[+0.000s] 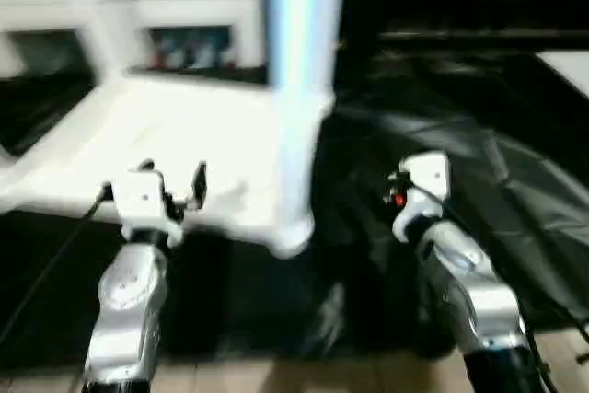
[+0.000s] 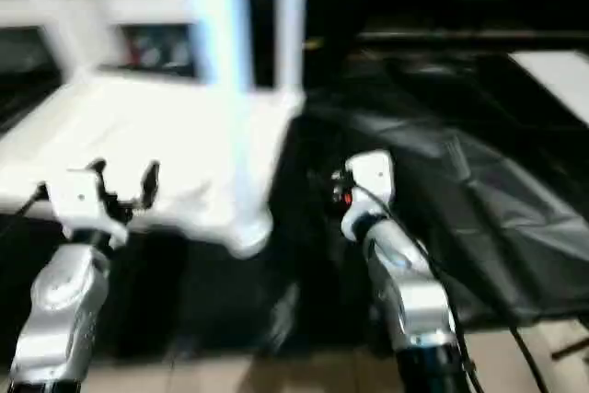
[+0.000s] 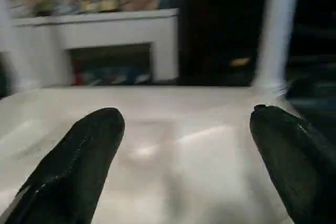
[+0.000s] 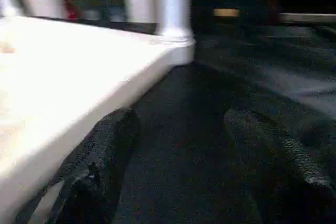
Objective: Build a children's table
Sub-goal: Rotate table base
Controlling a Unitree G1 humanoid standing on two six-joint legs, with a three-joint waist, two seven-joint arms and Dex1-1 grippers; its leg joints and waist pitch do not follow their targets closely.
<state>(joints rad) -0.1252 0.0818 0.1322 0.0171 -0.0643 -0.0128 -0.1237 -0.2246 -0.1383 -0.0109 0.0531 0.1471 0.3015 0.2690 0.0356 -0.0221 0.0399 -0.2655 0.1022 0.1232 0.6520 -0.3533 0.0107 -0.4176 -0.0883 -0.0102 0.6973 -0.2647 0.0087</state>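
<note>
Tabletop (image 1: pixel 175 149), white and lying flat on a dark sheet (image 1: pixel 479 181), sits directly under and ahead of the left gripper (image 1: pixel 173 186), whose two black fingers are spread apart with nothing between them. Ahead of that gripper and off toward the other arm, one white leg (image 1: pixel 299 89) stands upright in a corner socket; in the right eye view a second leg (image 2: pixel 290 20) rises at the corner beyond it. The right gripper (image 4: pixel 173 156) hangs low over the dark sheet just beside the tabletop's edge, its fingers parted and empty, the far standing leg ahead of it.

Judging by this, the job is partway along: at least three legs seated, the near corner on the left gripper's side apparently unfilled, though blur hides it. No loose leg can be made out. The next move probably calls for finding another leg and carrying it to a free socket.
</note>
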